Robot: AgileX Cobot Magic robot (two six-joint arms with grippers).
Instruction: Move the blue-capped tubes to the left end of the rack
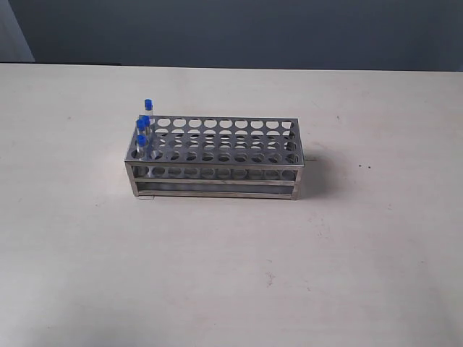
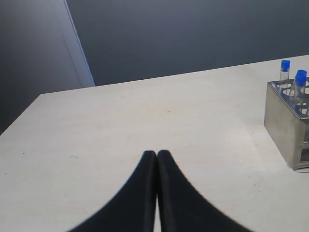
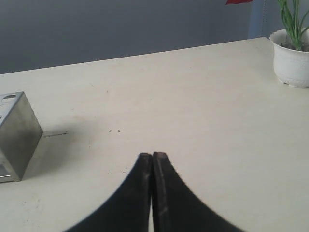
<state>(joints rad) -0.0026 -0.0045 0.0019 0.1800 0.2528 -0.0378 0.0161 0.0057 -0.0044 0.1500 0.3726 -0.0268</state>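
Observation:
The silver metal rack (image 1: 217, 159) stands in the middle of the table. Blue-capped tubes (image 1: 144, 129) stand upright in holes at its left end; four blue caps show, more I cannot tell. In the left wrist view the rack's end (image 2: 285, 121) and the tubes (image 2: 294, 82) appear at the frame's edge, well away from my left gripper (image 2: 157, 153), which is shut on nothing. My right gripper (image 3: 152, 155) is shut and empty above bare table, with the rack's other end (image 3: 17, 133) off to one side. Neither gripper shows in the exterior view.
A white pot with a green plant (image 3: 292, 58) stands near a table corner in the right wrist view. The pale table (image 1: 231, 275) runs wide on all sides of the rack. A dark wall lies behind the far edge.

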